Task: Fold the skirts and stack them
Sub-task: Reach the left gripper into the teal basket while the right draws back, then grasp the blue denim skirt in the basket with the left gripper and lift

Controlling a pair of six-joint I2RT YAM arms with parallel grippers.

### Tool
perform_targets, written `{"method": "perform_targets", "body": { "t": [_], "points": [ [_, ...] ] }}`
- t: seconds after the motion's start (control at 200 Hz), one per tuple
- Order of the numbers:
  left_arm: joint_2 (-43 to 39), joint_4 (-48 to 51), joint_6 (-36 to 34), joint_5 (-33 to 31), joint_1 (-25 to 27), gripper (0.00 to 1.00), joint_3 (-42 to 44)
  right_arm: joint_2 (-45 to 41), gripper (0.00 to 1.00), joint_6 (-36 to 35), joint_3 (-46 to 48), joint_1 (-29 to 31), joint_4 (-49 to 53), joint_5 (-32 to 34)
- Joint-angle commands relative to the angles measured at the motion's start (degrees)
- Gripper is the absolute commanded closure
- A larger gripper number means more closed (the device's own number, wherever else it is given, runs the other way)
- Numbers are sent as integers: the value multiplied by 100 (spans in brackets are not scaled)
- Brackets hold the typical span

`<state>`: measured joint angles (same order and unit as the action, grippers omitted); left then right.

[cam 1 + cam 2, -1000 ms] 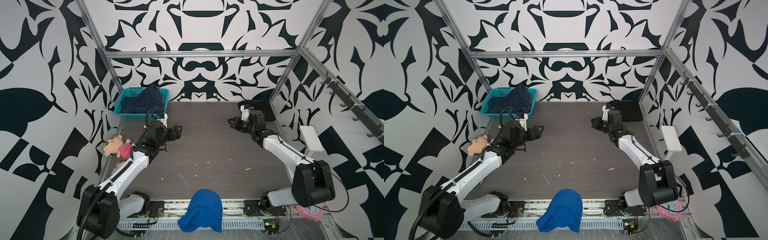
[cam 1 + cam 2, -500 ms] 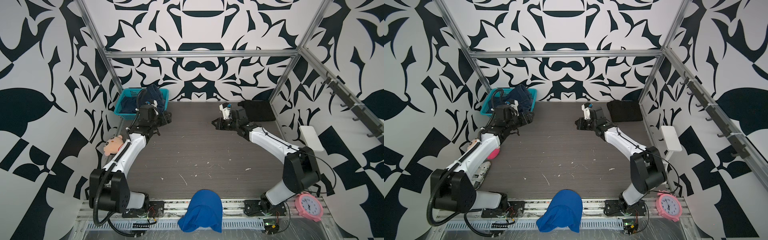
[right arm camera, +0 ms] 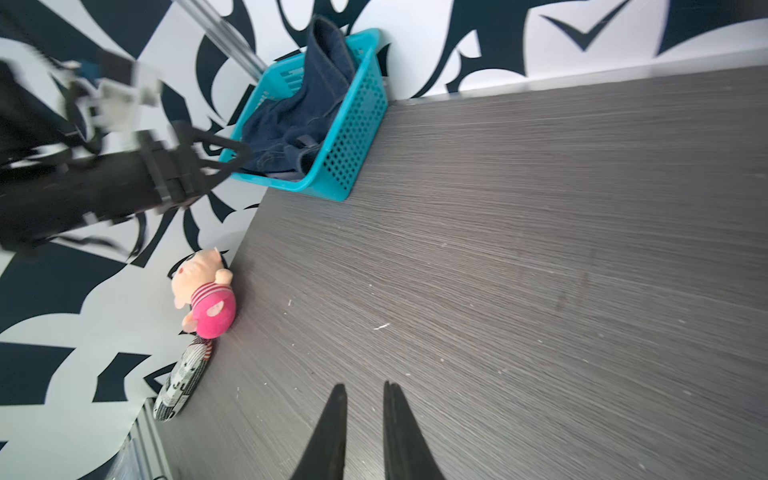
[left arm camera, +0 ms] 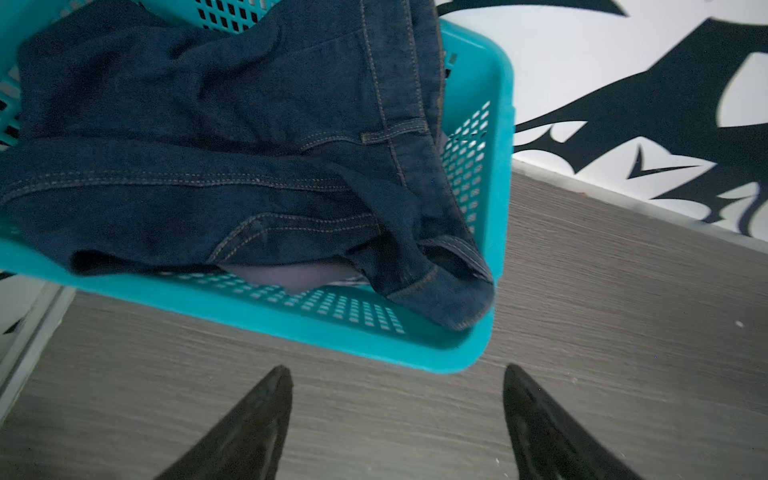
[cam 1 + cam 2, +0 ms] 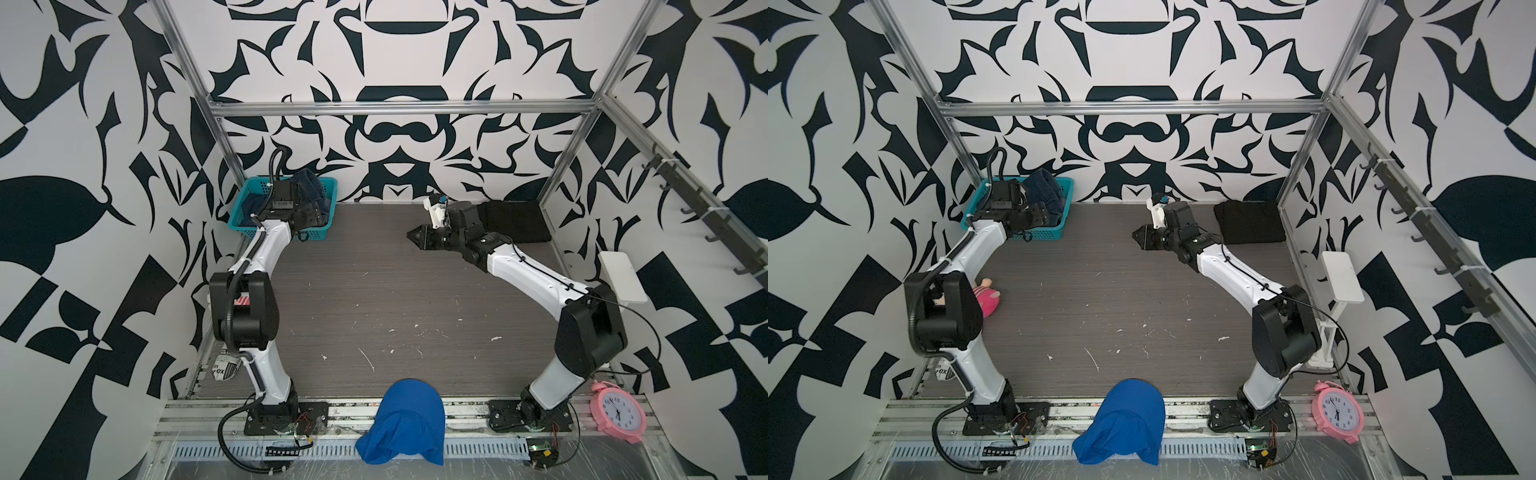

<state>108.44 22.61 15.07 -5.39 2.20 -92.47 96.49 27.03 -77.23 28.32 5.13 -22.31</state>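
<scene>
Left wrist view: the left gripper (image 4: pixel 395 368), jaws spread wide and empty, faces the dark blue denim skirt (image 4: pixel 216 166) in the teal plastic basket (image 4: pixel 361 332). Fetching it likely needs a pinch on its hem. The right gripper (image 3: pixel 365 384), slightly parted, holds nothing.

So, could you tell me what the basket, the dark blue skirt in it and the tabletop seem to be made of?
Basket: moulded teal plastic, smooth and slightly glossy, walls perforated in a grid. Dark blue skirt: denim, matte woven cloth with tan double-stitched seams. Tabletop: probably wood-grain laminate, matte grey with fine streaks.
</scene>
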Motion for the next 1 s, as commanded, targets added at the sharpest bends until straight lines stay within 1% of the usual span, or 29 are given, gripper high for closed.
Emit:
{"method": "perform_targets", "body": {
  "t": [0.0,0.14,0.27,0.31,0.335,0.415,0.505,0.53,0.575,0.625,0.69,0.795,0.875,0.915,0.97,0.995],
  "points": [
    [511,417,-349,-107,-8,18,-664,87,79,13,-235,112,-15,-177],
    [1361,1015,-538,-106,-9,22,-1814,72,79,43,-189,124,24,-150],
    [1823,1113,-669,-185,-16,23,-2295,-33,79,15,-125,130,34,-105],
    [1966,1182,-703,-178,-19,28,-2452,-58,79,-1,-127,125,52,-99],
    [2053,1216,-731,-174,-23,29,-2558,-68,79,0,-129,129,61,-97],
    [2326,1371,-817,-165,-35,38,-2859,-92,79,-20,-134,125,60,-107],
    [2569,1553,-865,-116,-62,55,-3183,-80,79,-5,-143,122,37,-128],
    [2607,1598,-870,-114,-77,61,-3236,-65,79,-4,-156,125,27,-140],
    [2629,1625,-874,-105,-83,75,-3292,-24,79,3,-169,129,3,-170],
    [2600,1619,-874,-110,-96,84,-3304,47,78,26,-220,123,-2,-204],
    [2493,1581,-903,-123,-93,99,-3287,150,77,44,-317,125,10,-269],
    [2255,1451,-992,-198,-96,100,-3252,309,70,92,-511,123,82,-370],
    [2079,1458,-1065,-247,-122,100,-3347,407,62,117,-655,130,176,-405],
    [1977,1467,-1085,-263,-132,100,-3407,438,53,140,-703,124,192,-407],
    [1826,1472,-1109,-270,-157,100,-3457,475,34,137,-760,127,233,-413],
    [1744,1451,-1124,-270,-160,100,-3468,492,24,128,-778,127,264,-399]
  ]
}}
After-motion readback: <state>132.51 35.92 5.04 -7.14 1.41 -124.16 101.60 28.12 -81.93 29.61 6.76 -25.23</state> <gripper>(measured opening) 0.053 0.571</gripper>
